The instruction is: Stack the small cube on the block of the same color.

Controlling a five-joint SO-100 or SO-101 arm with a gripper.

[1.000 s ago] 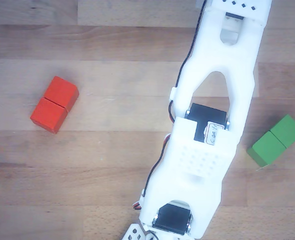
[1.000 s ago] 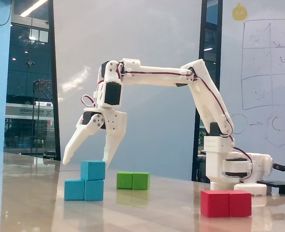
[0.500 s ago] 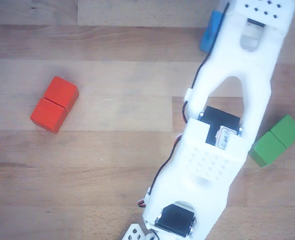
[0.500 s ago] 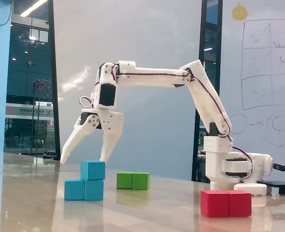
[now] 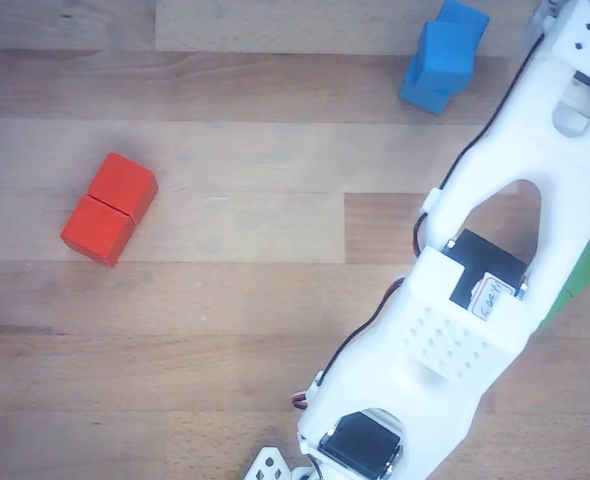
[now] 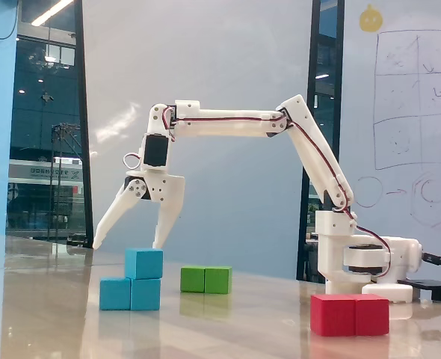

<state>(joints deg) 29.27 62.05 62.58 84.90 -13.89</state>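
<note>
A red oblong block (image 6: 350, 314), two cubes joined at a seam, sits nearest the camera in the fixed view, toward the right of the wooden counter (image 6: 228, 329). In the other view, which looks straight down, the same block lies alone near the left edge of the frame, well apart from everything else.

Behind it and to the left in the fixed view, the light-blue oblong block (image 6: 130, 294) rests flat on the counter. The small light-blue cube (image 6: 143, 263) sits on top of it, over the block's right half, with its right side overhanging a little. From above, the cube (image 5: 447, 52) looks turned slightly against the block (image 5: 422, 93) beneath, near the top edge of the frame.

Just past the blue stack, a green oblong block (image 6: 205, 279) lies flat on the counter; from above only a corner of it (image 5: 581, 274) shows beside the arm, at the right edge.

The white pincer (image 6: 128, 244) hangs behind the stack, released, its two fingers spread wide and pointing down. One fingertip (image 6: 159, 241) stands behind the cube's upper right, not touching it. The other fingertip is out to the left, clear of both blue pieces. It grips nothing.

Farthest back on the right stands the arm's base (image 6: 359, 258), with the white links reaching left across the frame.
</note>
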